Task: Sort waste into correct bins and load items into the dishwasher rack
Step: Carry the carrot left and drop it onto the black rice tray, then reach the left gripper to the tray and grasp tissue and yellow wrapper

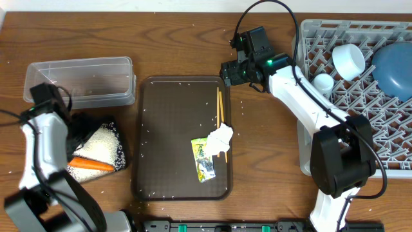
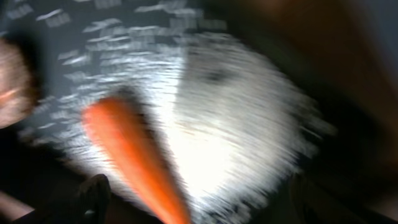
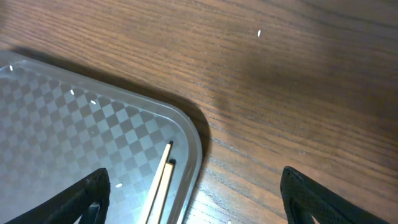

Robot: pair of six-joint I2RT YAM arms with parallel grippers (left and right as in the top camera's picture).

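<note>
The short carrot (image 1: 92, 165) and white rice (image 1: 103, 145) lie in the black tray (image 1: 123, 129) at the left. My left gripper (image 1: 80, 134) hovers over them, open and empty. Its view is blurred, showing the carrot (image 2: 134, 158) across the rice (image 2: 230, 124). The napkin (image 1: 221, 138) and the yellow-green wrapper (image 1: 205, 160) lie on the brown serving tray (image 1: 167, 129). The chopsticks (image 1: 219, 116) lie along its right side. My right gripper (image 1: 232, 71) is open above the serving tray's far right corner, with the chopstick ends (image 3: 163, 180) on the tray below.
The clear tub (image 1: 77, 80) stands at the back left. The grey rack (image 1: 335, 135) at the right holds the blue plate (image 1: 394, 67), a pale bowl (image 1: 349, 60) and a light cup (image 1: 322, 82). Rice grains are scattered on the serving tray and table.
</note>
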